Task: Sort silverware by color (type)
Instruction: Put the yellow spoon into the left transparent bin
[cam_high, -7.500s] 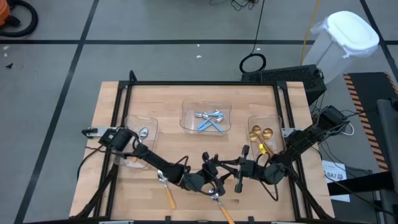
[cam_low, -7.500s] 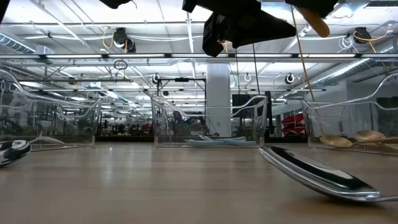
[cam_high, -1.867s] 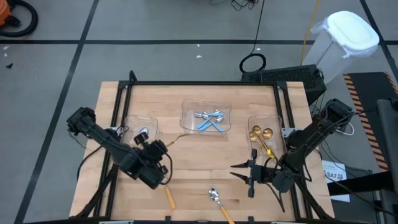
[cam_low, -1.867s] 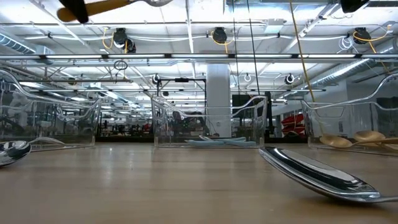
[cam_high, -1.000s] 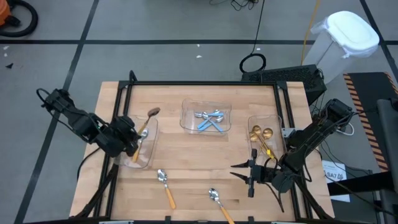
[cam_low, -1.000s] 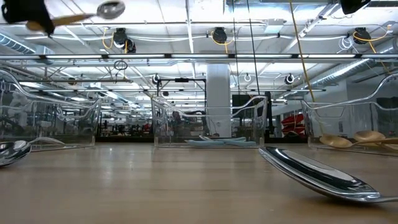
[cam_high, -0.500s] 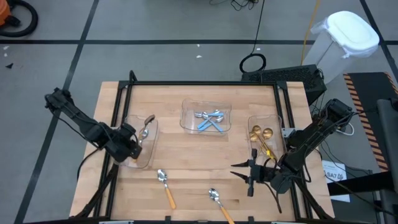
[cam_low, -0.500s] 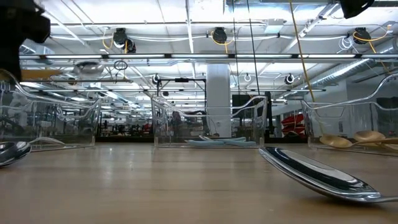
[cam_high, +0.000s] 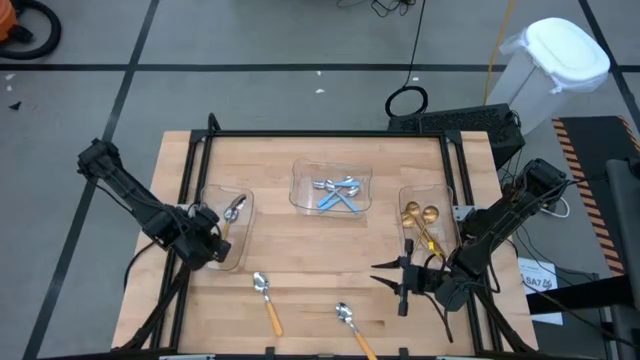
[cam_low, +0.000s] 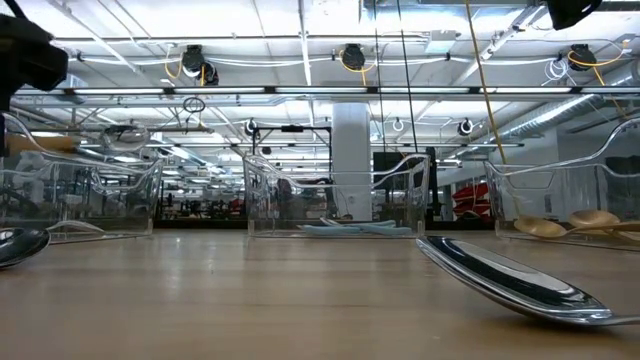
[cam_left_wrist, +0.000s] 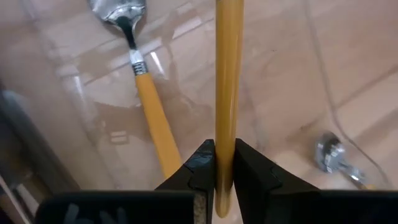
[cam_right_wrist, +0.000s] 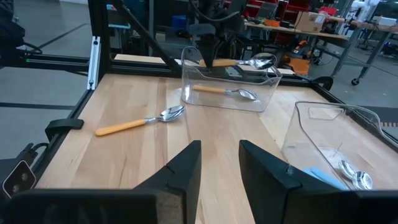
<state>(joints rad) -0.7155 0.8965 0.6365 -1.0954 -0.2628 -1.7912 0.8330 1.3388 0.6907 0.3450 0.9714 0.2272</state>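
Note:
My left gripper hangs over the clear left tray, shut on an orange-handled spoon whose silver bowl points toward the far right, above the tray's rim. A second orange-handled spoon lies flat on that tray's floor. Two more orange-handled spoons lie on the table near its front edge. Blue-handled spoons lie in the middle tray, gold ones in the right tray. My right gripper waits open above the near right of the table. My left gripper pinches the spoon's orange handle at its free end between its two fingers. The fingers come slanting down from the near left, and the handle runs straight on ahead of them. The spoon is held about level, clear of the tray.
The three clear trays stand in a row across the table's middle: left, middle, right. A black frame borders the table. Bare wood lies between the trays and the two loose spoons.
My left gripper has gone down and to the left with the orange-handled spoon. The spoon has dropped from high above the table to just over the left tray's rim, staying about level.

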